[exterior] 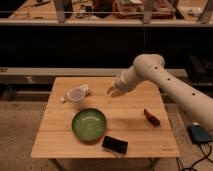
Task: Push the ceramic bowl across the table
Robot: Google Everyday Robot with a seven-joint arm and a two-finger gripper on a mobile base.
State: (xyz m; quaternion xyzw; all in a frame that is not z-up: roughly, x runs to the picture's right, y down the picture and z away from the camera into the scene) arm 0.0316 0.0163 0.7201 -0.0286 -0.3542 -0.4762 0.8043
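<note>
Step in hand: approach, with contact not yet made. The gripper (115,90) hangs over the upper centre of the table (135,131), well apart from the ceramic bowl (89,124); it is fairly narrow, though whether it is closing cannot be told. The bowl sits lower centre-left in the frame, near the front edge: round, shallow, glossy green glaze, paler inside, darker rim. Next move, as judged: lower the gripper beside the rim and press sideways; glazed ware should slide readily on smooth light planks. A translucent plastic cup (76,96) stands just upper left of the bowl, and a flat dark rectangular object (115,145) lies just lower right.
</note>
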